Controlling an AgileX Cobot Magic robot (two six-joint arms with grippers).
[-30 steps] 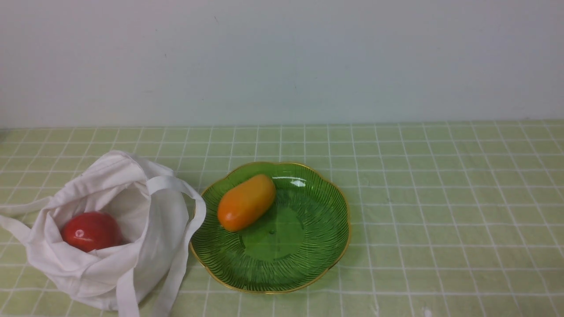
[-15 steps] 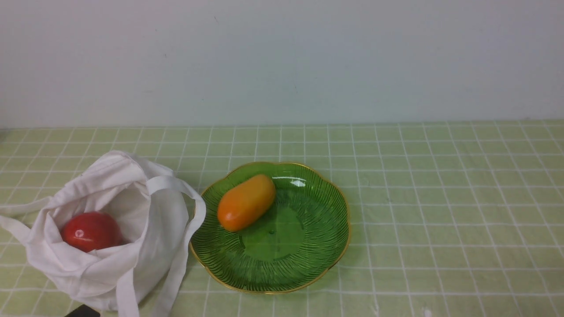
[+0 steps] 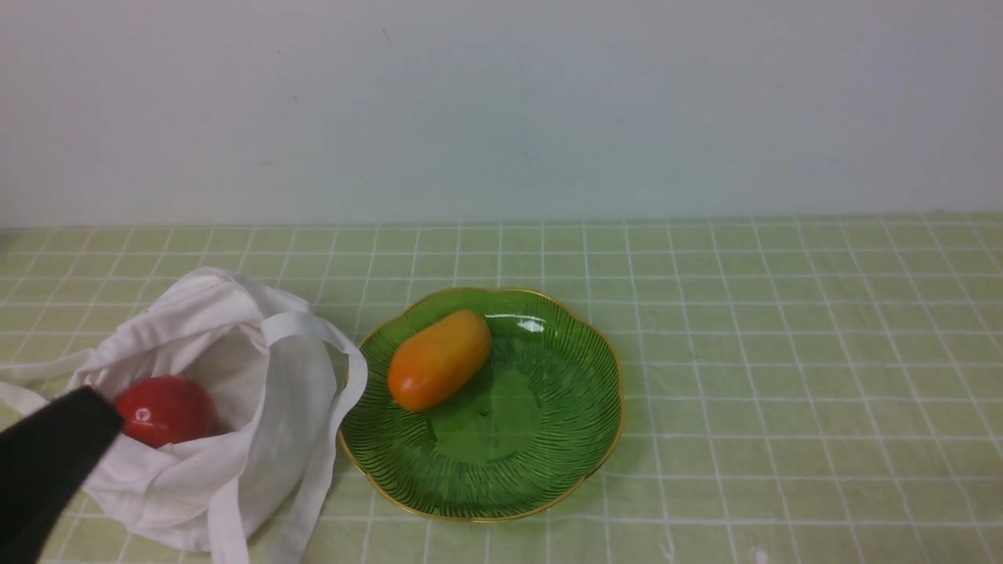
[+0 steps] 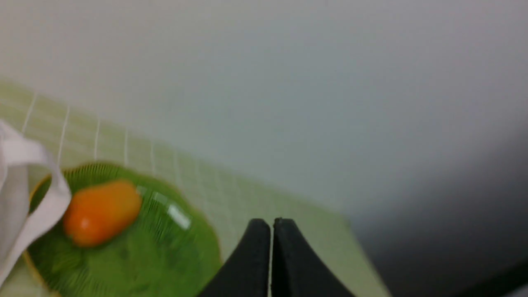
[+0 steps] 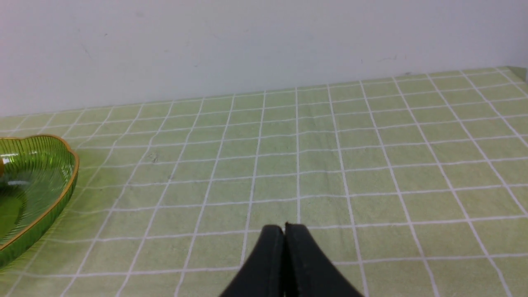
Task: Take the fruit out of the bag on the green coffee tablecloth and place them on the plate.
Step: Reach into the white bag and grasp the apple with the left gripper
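A glossy red fruit [image 3: 167, 410] lies inside the open white cloth bag [image 3: 235, 368] at the left of the pale green checked tablecloth [image 3: 783, 376]. The green glass plate [image 3: 541, 462] with a gold rim stands right of the bag and holds an orange oval fruit [image 3: 439, 359]. My left gripper [image 3: 98, 407] is shut and empty, raised just left of the red fruit and covering the bag's near left edge. In the left wrist view its fingertips [image 4: 272, 225] are pressed together, with the plate [image 4: 165, 255] and orange fruit [image 4: 102, 211] beyond. My right gripper [image 5: 284, 229] is shut and empty above bare cloth, right of the plate [image 5: 62, 194].
A plain pale wall [image 3: 501, 110] stands behind the table. The bag's long strap handles [image 3: 329, 439] lie against the plate's left rim. The cloth reaches the right edge of the front view.
My left gripper has risen into the front view from the lower left corner and now stands beside the red fruit. The bag's left edge is now partly hidden. The plate and orange fruit have not moved.
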